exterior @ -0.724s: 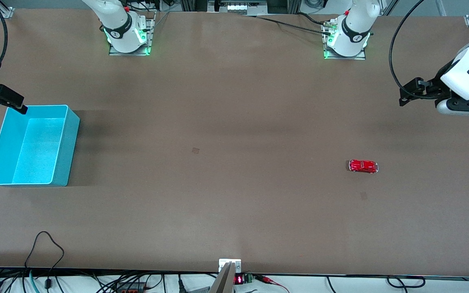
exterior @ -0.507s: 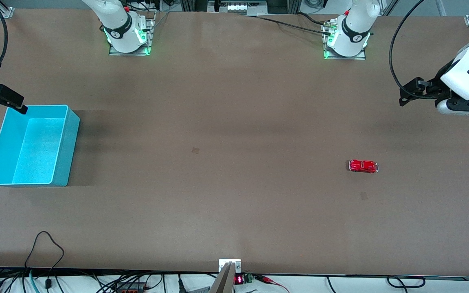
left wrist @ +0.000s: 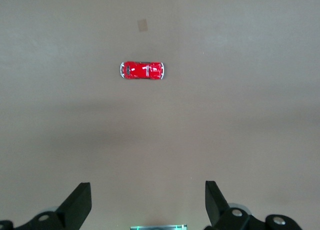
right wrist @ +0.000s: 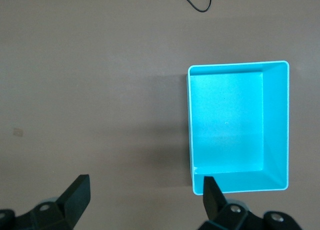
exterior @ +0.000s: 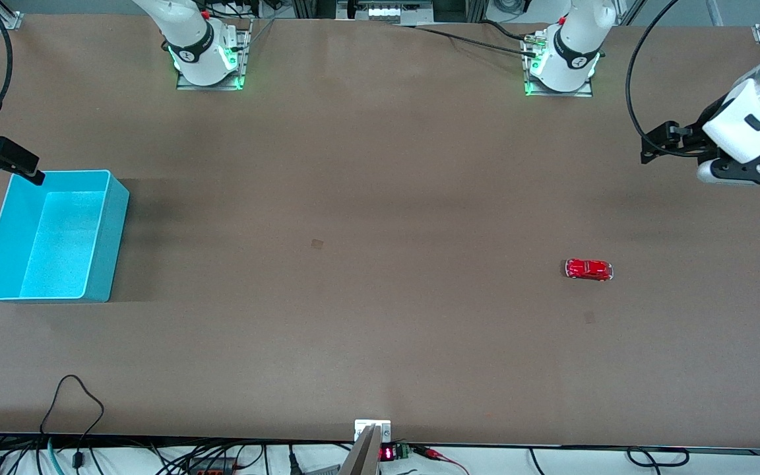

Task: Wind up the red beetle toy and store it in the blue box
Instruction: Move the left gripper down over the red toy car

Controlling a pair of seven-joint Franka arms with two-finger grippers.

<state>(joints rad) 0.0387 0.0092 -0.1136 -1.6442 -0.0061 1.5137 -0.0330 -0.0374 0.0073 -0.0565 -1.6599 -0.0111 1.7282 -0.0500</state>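
Red beetle toy [exterior: 589, 269], the tiny glossy rounded car with silvery ends, is sitting on its wheels out on the bare brown surface [exterior: 380, 198], toward the left arm's end. Its long axis runs along the length of the surface, one silvery end facing the right arm's end and the other the left arm's end; can't tell nose from tail though. Same car shows in the left wrist view [left wrist: 142, 70], lying crosswise to the left end effector [left wrist: 148, 202], whose two black fingers [left wrist: 80, 202] are spread wide with nothing between them. In the front view that left end effector [exterior: 658, 140] hangs in the air over the surface at the left arm's end, well apart from the car. Way off at the right arm's end sits the light blue rectangular plastic box [exterior: 53, 235] with thin walls, rounded corners and a paler speckled floor, nothing in it. Right end effector [exterior: 20, 165] hovers over the corner of the box farthest from the front camera, and the right wrist view has its fingers [right wrist: 77, 195] wide apart too, holding nothing, with the box [right wrist: 276, 125] below.
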